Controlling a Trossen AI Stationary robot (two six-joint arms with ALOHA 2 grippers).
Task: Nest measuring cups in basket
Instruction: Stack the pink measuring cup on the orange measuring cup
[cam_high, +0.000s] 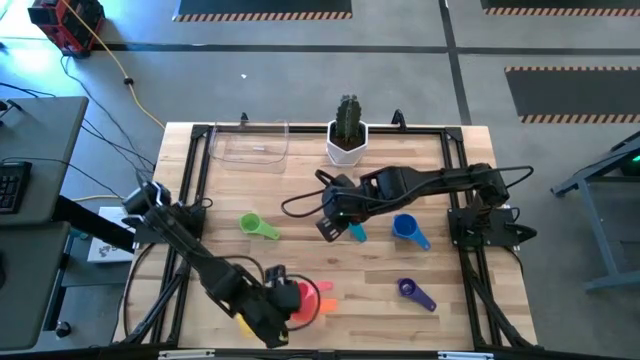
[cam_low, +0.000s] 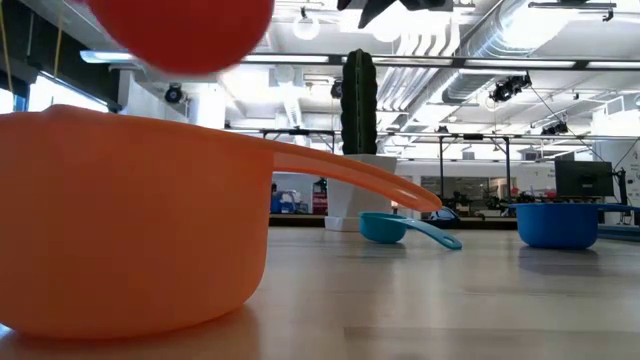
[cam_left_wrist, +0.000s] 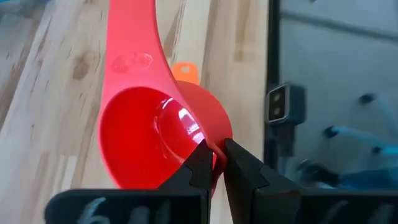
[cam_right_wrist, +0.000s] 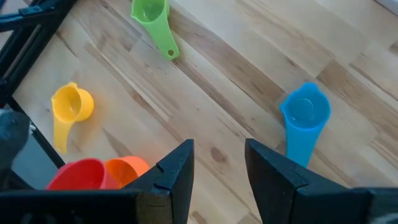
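My left gripper (cam_high: 283, 303) is at the table's near edge, shut on the red measuring cup (cam_left_wrist: 149, 130), which hangs above the orange cup (cam_low: 130, 230). The yellow cup (cam_right_wrist: 70, 107) lies just beside them. My right gripper (cam_right_wrist: 219, 155) hovers open over mid-table with nothing between its fingers, next to the teal cup (cam_right_wrist: 305, 113). The green cup (cam_high: 258, 226), blue cup (cam_high: 408, 229) and purple cup (cam_high: 415, 292) lie on the wood. The clear basket (cam_high: 250, 146) stands at the far edge. My left gripper pinches the red cup's bowl wall at the rim (cam_left_wrist: 216, 142), on the side opposite the handle. One finger is inside the bowl and one outside. The fingers slant downward. The cup is lifted clear, mouth roughly up, its handle (cam_left_wrist: 132, 37) pointing away from the gripper.
A white pot with a cactus (cam_high: 347, 132) stands at the far edge beside the basket. A black metal frame (cam_high: 190, 170) borders the table. Bare wood lies between the green cup and the basket.
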